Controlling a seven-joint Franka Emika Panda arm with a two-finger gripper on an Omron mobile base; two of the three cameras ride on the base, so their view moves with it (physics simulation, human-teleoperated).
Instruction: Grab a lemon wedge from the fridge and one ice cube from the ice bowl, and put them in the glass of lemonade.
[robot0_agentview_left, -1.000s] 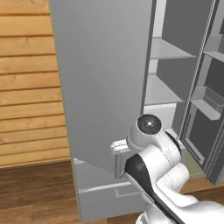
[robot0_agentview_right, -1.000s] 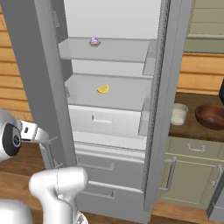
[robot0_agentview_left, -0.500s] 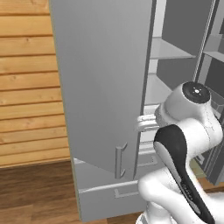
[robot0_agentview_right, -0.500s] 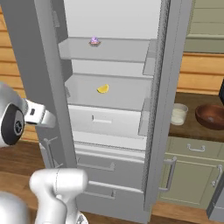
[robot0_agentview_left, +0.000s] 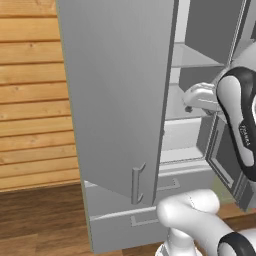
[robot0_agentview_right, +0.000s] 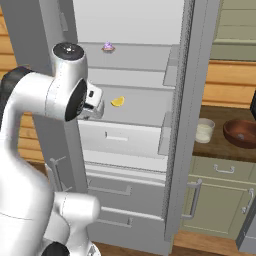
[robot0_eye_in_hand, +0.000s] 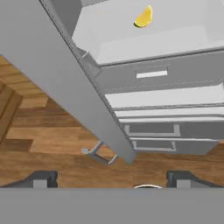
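The fridge (robot0_agentview_right: 125, 137) stands with its doors swung open. The lemon wedge (robot0_agentview_right: 118, 101) lies on a white middle shelf, and in the hand view the lemon wedge (robot0_eye_in_hand: 143, 17) sits near the top. My gripper (robot0_eye_in_hand: 112, 179) is open, fingers wide apart with nothing between them, in front of the fridge and below the wedge, apart from it. My hand (robot0_agentview_right: 94, 105) hovers at the shelf's left end. The glass of lemonade (robot0_agentview_right: 204, 131) and the ice bowl (robot0_agentview_right: 241, 132) stand on the counter right of the fridge.
The open left door (robot0_agentview_left: 120, 90) with its low handle (robot0_agentview_left: 137, 182) hangs close on my left. A pink cupcake (robot0_agentview_right: 108, 47) sits on the upper shelf. Drawers (robot0_eye_in_hand: 153, 131) lie below the wedge's shelf. Beige-green cabinets (robot0_agentview_right: 220, 200) stand under the counter.
My gripper has let go of the left door's handle, opened wide, and swung up and right to the shelf level at the fridge opening. The door stays open.
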